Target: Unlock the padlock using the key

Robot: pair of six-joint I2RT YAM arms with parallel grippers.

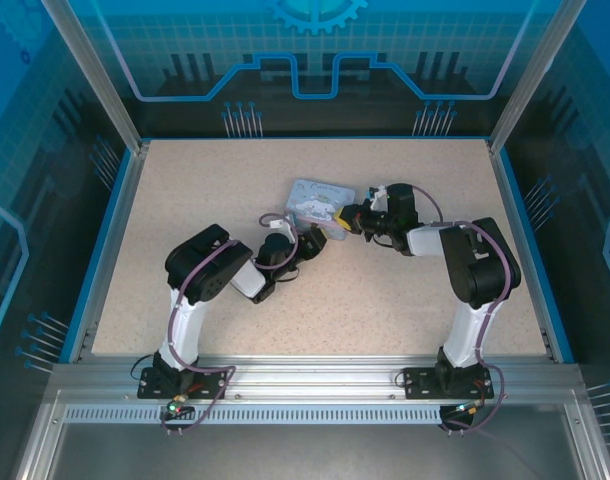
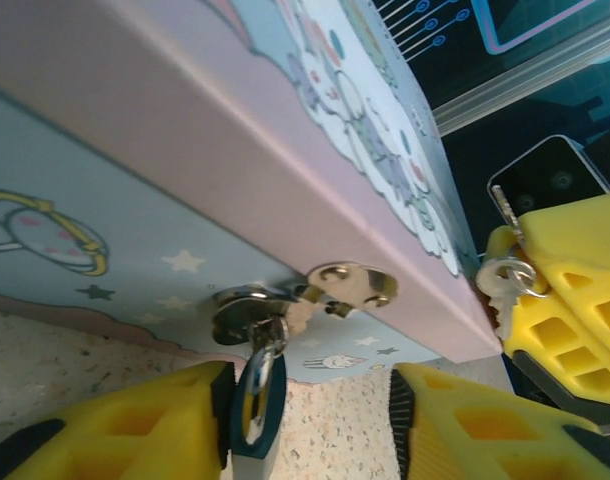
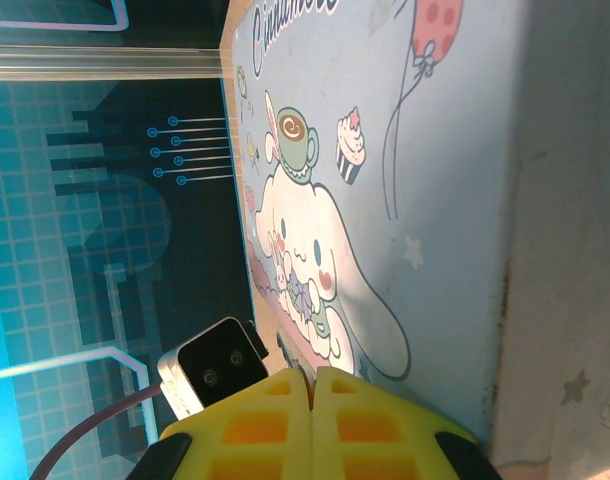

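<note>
Bench (image 1: 227, 301): speckled beige top, blue border. Both arms are mounted at its near edge.

Left arm (image 1: 200, 270): reaches forward and inward to the near side of the tin.

Right arm (image 1: 475, 265): reaches forward, then bends inward to the right end of the tin.

Tin (image 1: 315, 200): pale blue, cartoon lid facing up. It lies flat near the bench centre, between the two pincers.

Left pincer (image 2: 315, 400): partly open, gripping nothing. Its yellow fingers (image 2: 135, 430) stand either side of the padlock at the tin's side wall. The padlock sits close against one finger. The other finger is well clear.

Right pincer (image 3: 312, 385): fully closed, fingers pressed together, at the corner of the tin. In the left wrist view the key is clamped at its fingertips.

Hasp (image 2: 315, 290): bright metal, fixed on the tin's side wall below the lid edge.

Padlock (image 2: 257, 410): hangs from the hasp, shackle through the loop, dark body down towards the bench.

Key (image 2: 505, 275): small and silvery, on a thin ring. It is held in the right pincer, blade upward, beside the tin corner and well apart from the padlock
</note>
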